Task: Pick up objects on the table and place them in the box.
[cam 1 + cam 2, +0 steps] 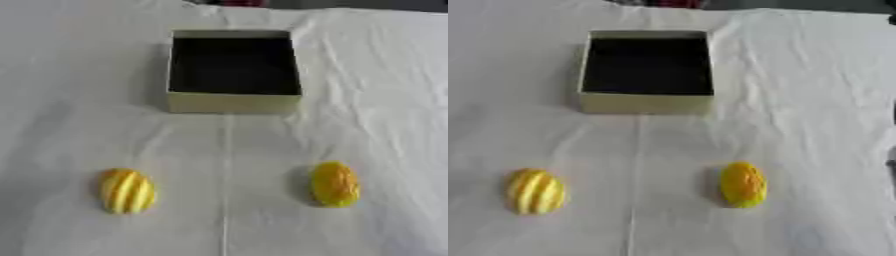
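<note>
An open box [234, 102] with pale walls and a dark inside stands at the back middle of the table; nothing shows inside it. A yellow oval object with pale stripes [128, 191] lies at the front left. A plain yellow oval object [334, 184] lies at the front right. The two lie well apart, both in front of the box. Of my hands, only dark parts of the right one show, at the right edge of the right eye view.
A wrinkled white cloth [385, 100] covers the whole table. A crease runs from the box's front wall toward the near edge, between the two yellow objects. Something dark and red shows at the far edge [236, 2].
</note>
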`<act>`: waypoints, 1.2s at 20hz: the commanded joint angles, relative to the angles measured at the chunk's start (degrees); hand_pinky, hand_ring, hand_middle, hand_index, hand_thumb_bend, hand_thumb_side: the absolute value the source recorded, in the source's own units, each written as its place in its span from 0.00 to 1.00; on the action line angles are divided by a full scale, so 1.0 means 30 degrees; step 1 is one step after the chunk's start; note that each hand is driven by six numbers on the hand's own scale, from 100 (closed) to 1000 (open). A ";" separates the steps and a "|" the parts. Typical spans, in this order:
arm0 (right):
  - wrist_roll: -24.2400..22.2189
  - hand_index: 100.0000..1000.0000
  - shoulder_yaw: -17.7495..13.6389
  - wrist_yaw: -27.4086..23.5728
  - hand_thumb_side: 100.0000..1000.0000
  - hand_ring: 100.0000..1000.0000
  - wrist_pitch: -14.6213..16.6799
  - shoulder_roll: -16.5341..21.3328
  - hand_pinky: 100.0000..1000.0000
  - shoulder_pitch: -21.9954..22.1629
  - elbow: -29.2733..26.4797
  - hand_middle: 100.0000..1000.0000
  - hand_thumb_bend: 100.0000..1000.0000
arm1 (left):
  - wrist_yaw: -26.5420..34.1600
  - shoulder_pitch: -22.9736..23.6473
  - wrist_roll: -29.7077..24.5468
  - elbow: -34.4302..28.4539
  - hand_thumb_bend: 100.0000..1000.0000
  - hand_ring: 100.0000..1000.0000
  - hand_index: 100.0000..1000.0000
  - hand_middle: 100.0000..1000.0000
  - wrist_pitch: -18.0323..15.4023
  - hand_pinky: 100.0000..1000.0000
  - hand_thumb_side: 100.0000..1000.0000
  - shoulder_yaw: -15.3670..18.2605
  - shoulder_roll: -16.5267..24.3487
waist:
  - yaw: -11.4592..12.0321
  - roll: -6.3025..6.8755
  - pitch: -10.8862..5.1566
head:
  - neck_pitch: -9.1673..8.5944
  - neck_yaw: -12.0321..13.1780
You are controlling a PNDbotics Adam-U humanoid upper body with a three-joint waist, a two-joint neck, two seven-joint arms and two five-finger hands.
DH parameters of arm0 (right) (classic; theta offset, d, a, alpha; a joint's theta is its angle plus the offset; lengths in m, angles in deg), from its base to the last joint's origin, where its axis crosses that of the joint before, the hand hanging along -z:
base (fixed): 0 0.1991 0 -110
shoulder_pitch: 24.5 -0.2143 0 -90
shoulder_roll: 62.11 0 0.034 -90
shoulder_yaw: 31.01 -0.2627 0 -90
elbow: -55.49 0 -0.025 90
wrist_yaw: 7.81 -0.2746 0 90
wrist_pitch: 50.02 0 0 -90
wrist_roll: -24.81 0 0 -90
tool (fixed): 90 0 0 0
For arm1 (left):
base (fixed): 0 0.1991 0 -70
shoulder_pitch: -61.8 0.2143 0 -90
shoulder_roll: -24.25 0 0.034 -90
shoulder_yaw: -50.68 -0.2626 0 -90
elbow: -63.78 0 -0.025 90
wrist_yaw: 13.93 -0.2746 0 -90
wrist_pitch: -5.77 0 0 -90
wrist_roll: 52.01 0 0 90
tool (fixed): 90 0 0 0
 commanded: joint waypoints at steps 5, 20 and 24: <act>0.0008 0.77 0.0006 0.3148 0.48 0.78 0.1158 0.3044 0.88 0.2235 -0.0314 0.47 0.00 | 0.0138 0.0098 -0.0287 -0.0307 0.00 0.79 0.86 0.74 -0.0053 0.87 0.57 -0.0131 0.0942 | -0.0263 -0.0152 -0.0456 | 0.0043 -0.0215; 0.2757 0.84 0.2065 1.4296 0.30 0.80 0.0054 1.0887 0.84 0.7796 -0.0314 0.71 0.00 | -0.0543 0.1284 -0.0299 -0.0307 0.00 0.79 0.86 0.74 -0.0649 0.87 0.57 -0.0116 0.2074 | -0.0675 -0.0237 0.0036 | -0.0290 0.0377; 0.2713 0.85 0.2661 1.5918 0.31 0.81 -0.0655 1.1658 0.83 0.8037 -0.0314 0.74 0.00 | -0.0592 0.1362 -0.0296 -0.0307 0.00 0.79 0.86 0.74 -0.0657 0.87 0.57 -0.0103 0.2081 | -0.0660 -0.0226 0.0087 | -0.0389 0.0429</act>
